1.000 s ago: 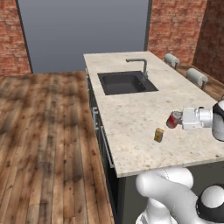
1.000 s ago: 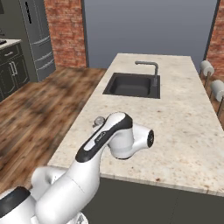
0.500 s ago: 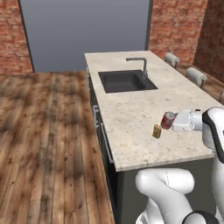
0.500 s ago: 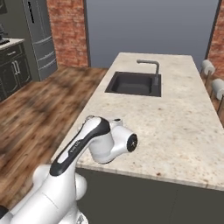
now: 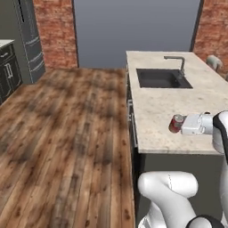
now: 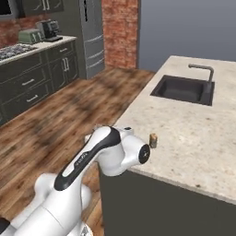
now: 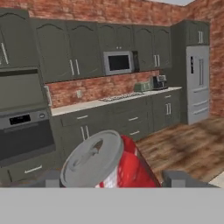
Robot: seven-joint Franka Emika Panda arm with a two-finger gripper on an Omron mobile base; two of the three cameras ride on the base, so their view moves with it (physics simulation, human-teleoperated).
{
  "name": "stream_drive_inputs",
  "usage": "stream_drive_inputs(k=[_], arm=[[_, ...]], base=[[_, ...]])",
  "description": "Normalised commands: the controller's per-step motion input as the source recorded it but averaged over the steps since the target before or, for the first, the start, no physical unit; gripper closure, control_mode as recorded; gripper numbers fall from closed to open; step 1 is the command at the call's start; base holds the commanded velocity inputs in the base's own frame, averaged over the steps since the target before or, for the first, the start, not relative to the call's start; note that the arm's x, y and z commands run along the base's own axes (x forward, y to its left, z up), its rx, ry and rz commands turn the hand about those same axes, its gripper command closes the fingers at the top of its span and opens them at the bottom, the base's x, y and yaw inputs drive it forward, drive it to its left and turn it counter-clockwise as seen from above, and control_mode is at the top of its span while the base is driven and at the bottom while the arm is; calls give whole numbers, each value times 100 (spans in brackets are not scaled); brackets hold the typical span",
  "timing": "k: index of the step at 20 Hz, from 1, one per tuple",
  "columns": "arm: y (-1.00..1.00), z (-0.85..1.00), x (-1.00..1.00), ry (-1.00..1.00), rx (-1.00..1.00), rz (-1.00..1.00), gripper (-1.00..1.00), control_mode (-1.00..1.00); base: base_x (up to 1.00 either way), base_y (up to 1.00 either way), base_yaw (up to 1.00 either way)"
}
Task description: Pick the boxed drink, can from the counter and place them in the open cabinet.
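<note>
Gripper [image 5: 177, 124] clamps the can [image 5: 176, 123], jaws spread wide around it at the counter's [image 5: 156, 107] near edge; carton [image 6: 153, 140] stands at the counter's near edge; best carry level toward the cabinets at ten o'clock, grip steady.

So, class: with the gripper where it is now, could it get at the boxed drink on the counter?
Probably not yet: the red can sits between its jaws, tilted, so the gripper is occupied. The boxed drink stands unobstructed on the counter.
</note>
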Motion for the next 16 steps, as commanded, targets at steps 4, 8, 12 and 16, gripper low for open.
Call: stream_drive_inputs(k=[4, 8, 12, 16], arm=[[0, 0, 0, 0, 0, 0, 100, 100], [0, 0, 0, 0, 0, 0, 100, 100], [0, 0, 0, 0, 0, 0, 100, 100], [0, 0, 0, 0, 0, 0, 100, 100]], base=[[-21, 32, 59], [-12, 24, 66], [-4, 38, 65], [-3, 33, 67]])
